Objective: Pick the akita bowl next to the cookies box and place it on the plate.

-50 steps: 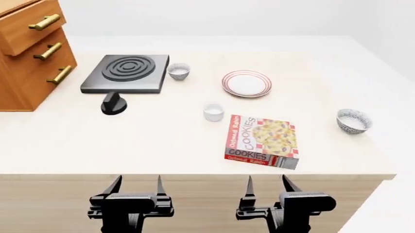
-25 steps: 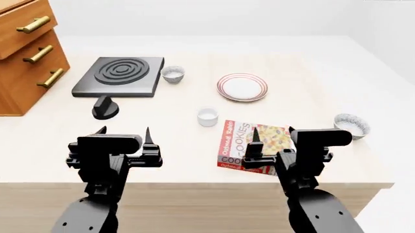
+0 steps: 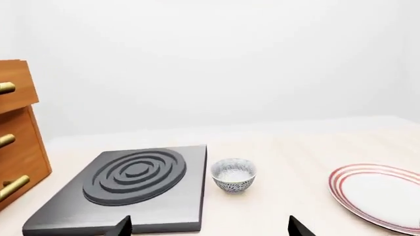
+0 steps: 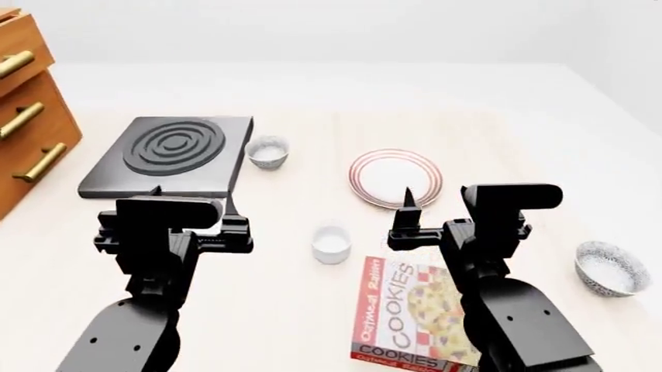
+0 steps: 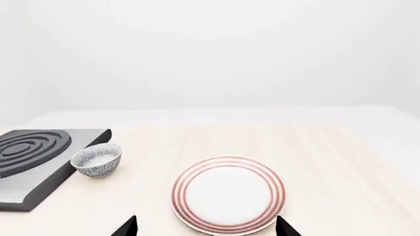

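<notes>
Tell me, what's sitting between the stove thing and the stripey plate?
One speckled bowl sits there, right beside the black burner plate and apart from the plate. The right wrist view shows it best.

A pale, light-wood tabletop (image 4: pixel 279 310) with faint lengthwise grain is seen filling the lower part of every view. It is backed by a plain white wall (image 3: pixel 217 64), evenly and softly lit, with only faint shadows cast. At the left edge a brown wooden drawer cabinet (image 4: pixel 26 124) is set, fitted with brass bar handles (image 4: pixel 42 163).
</notes>
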Robot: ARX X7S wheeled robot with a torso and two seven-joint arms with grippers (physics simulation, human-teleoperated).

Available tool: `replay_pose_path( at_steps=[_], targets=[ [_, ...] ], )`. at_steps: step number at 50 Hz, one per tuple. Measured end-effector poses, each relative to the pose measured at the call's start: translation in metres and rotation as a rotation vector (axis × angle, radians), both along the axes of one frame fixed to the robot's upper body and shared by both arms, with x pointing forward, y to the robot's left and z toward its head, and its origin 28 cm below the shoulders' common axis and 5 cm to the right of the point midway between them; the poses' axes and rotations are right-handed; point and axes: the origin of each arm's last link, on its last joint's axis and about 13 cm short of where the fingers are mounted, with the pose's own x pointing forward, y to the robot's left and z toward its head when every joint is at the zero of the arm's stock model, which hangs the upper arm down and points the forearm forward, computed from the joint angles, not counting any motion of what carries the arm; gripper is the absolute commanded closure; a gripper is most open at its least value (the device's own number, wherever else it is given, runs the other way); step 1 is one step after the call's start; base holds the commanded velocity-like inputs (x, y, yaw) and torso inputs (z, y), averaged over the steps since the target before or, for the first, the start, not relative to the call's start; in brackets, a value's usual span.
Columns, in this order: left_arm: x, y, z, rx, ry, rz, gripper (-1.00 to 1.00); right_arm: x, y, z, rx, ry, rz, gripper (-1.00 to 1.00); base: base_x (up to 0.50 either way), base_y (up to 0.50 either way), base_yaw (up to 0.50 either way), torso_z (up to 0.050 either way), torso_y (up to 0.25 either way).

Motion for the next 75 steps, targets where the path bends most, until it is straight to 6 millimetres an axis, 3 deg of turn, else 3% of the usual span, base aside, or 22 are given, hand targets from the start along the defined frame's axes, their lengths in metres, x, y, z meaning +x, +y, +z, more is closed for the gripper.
replay_pose_path(
  at_steps=[21,35,48,57,75],
  targets=[
    [0.003,0.001,0.003,0.012,-0.006,0.000,-1.00,0.003,0.000,0.001,0.008,0.000,0.012,-1.00,0.50,0.00,0.00,0.000,0.001],
    [0.002,0.002,0.002,0.011,-0.004,0.000,-1.00,0.007,-0.008,0.016,-0.038,0.037,-0.040,-1.00,0.00,0.00,0.00,0.000,0.000],
    [0.001,0.004,0.001,0.013,-0.001,0.003,-1.00,0.014,-0.043,0.069,-0.198,0.178,-0.047,-1.00,0.00,0.00,0.00,0.000,0.000],
    [0.002,0.004,0.000,0.014,0.001,0.003,-1.00,0.002,-0.066,0.103,-0.275,0.293,-0.064,-1.00,0.00,0.00,0.00,0.000,0.000],
    [0.004,0.005,-0.001,0.014,0.002,0.001,-1.00,-0.038,-0.105,0.114,-0.403,0.456,-0.088,-1.00,0.00,0.00,0.00,0.000,0.000]
  ],
)
